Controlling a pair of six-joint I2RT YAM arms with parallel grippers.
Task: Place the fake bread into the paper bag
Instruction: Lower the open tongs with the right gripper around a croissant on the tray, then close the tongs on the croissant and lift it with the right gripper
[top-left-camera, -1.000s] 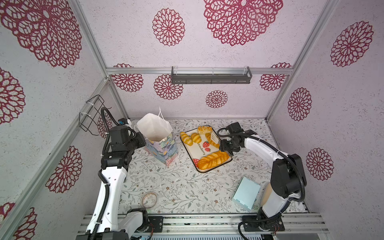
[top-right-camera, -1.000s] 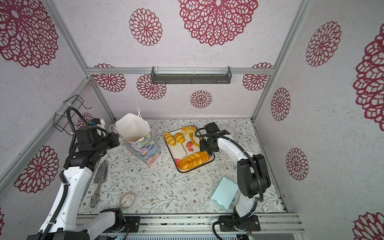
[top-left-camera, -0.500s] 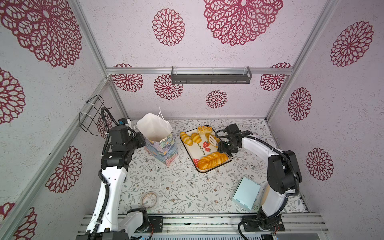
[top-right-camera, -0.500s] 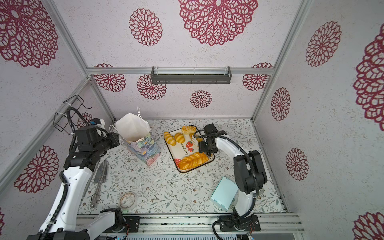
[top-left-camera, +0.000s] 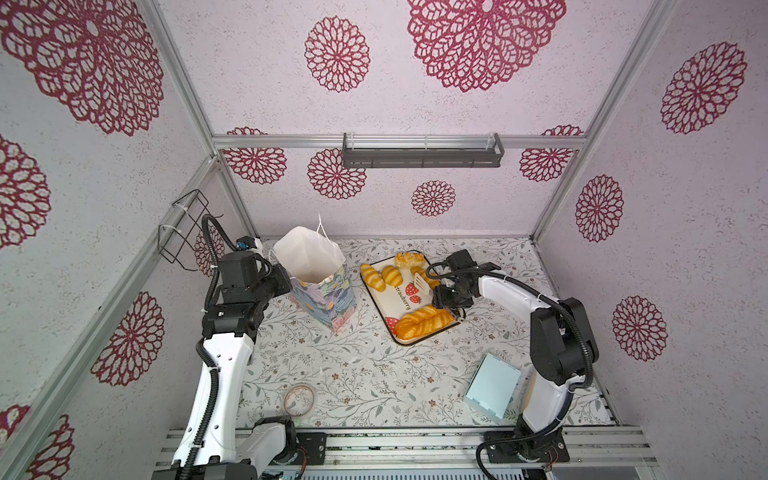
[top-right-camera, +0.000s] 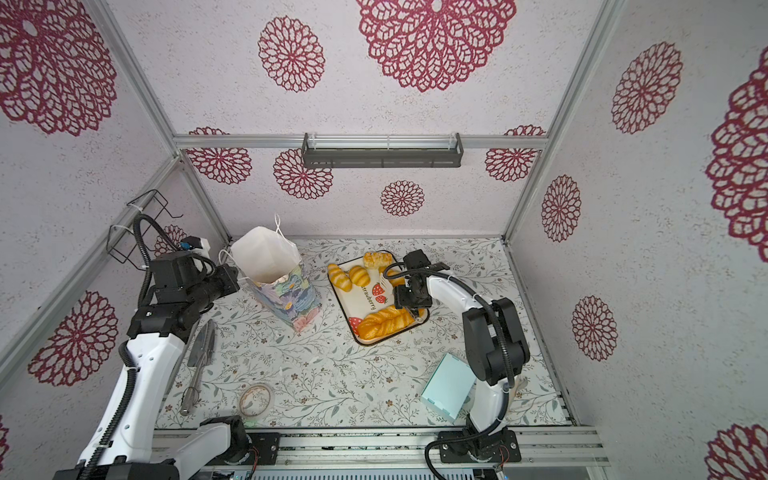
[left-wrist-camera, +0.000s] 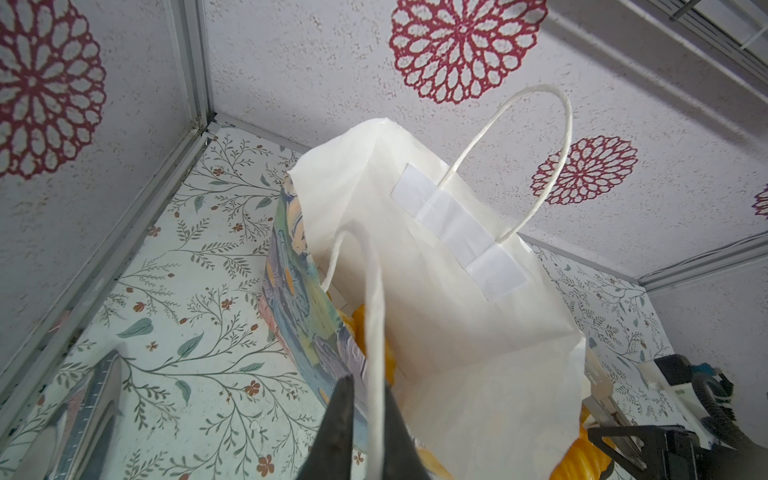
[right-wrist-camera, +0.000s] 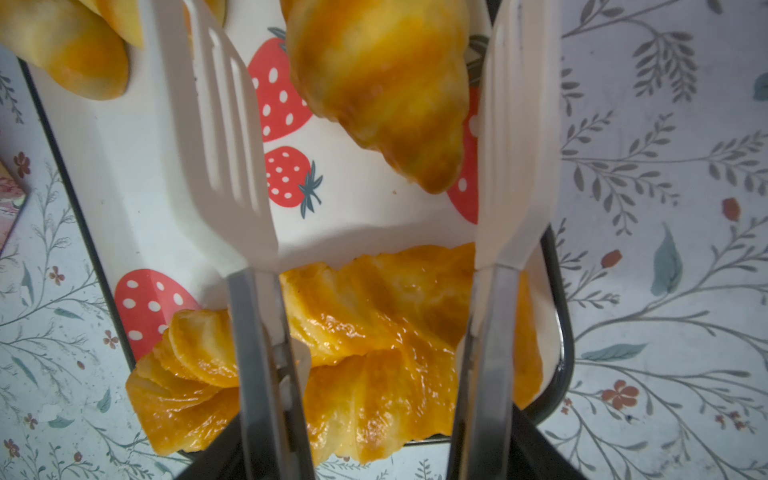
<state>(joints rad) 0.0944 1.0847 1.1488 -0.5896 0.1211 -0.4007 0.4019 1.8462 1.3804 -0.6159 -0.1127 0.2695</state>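
The paper bag (top-left-camera: 328, 297) stands open on the left in both top views, also (top-right-camera: 291, 291). My left gripper (left-wrist-camera: 368, 380) is shut on its near string handle (left-wrist-camera: 376, 316); an orange piece of fake bread (left-wrist-camera: 359, 326) shows inside. My right gripper (top-left-camera: 446, 297) holds white-tipped tongs (right-wrist-camera: 224, 145). The tongs stand open on either side of a croissant (right-wrist-camera: 382, 83) without touching it. The braided loaf (right-wrist-camera: 353, 353) lies under them on the strawberry tray (top-left-camera: 401, 293). Two croissants (top-left-camera: 372, 276) and a bun (top-left-camera: 409, 259) lie at the tray's far end.
A pale blue flat box (top-left-camera: 492, 386) lies near the right arm's base. A tape roll (top-left-camera: 299, 399) sits at the front left. Metal tools (top-right-camera: 201, 345) lie by the left arm. A wire basket (top-left-camera: 183, 228) hangs on the left wall, a shelf (top-left-camera: 422, 151) on the back wall.
My right gripper with the tongs has come down a little over the tray, onto the croassant's spot beside the loaf. The left arm and the bag have stayed put.
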